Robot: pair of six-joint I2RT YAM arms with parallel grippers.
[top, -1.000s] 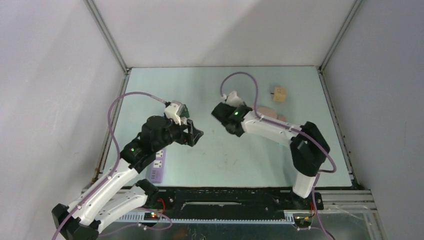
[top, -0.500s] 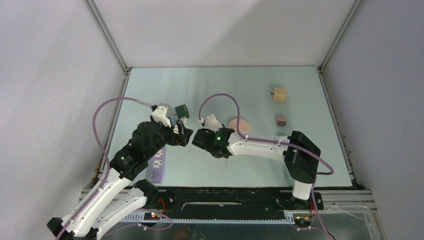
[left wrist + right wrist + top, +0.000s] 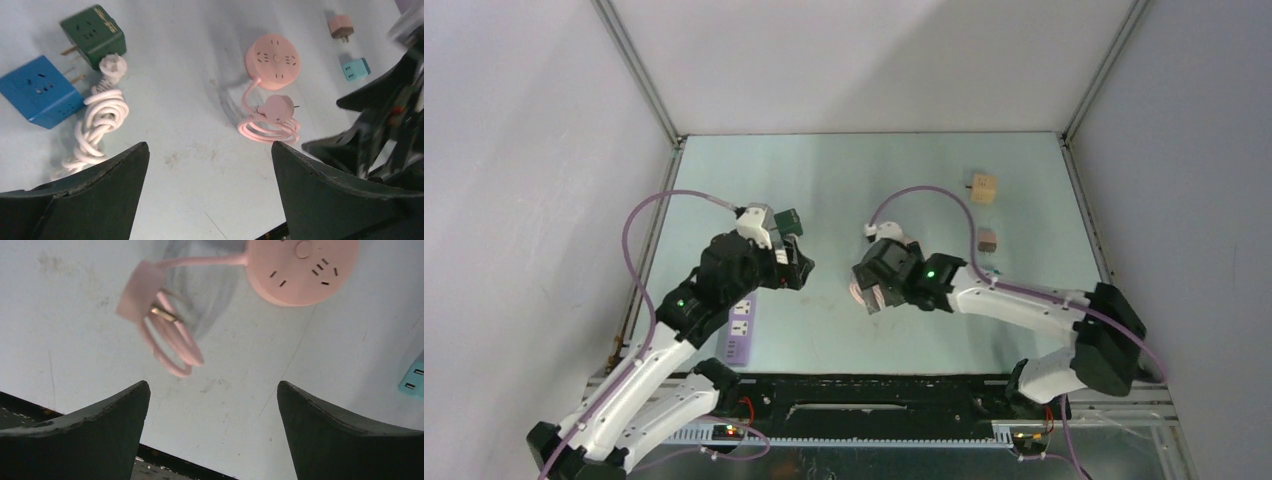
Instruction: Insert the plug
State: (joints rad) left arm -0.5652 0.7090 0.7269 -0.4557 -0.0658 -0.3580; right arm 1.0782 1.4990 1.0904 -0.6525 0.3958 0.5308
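The right claw (image 3: 212,385) and left claw (image 3: 210,146) both gape empty, the pink plug (image 3: 137,292) lying near the round socket (image 3: 300,265), just ahead of the right claw.

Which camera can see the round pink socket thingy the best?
The left wrist camera: the whole pink socket shows, with its coiled cord and plug. The right wrist camera cuts off its top edge. From above, the right arm hides nearly all of it.

Bright, even light, soft shadows; wrist views slightly motion-blurred.
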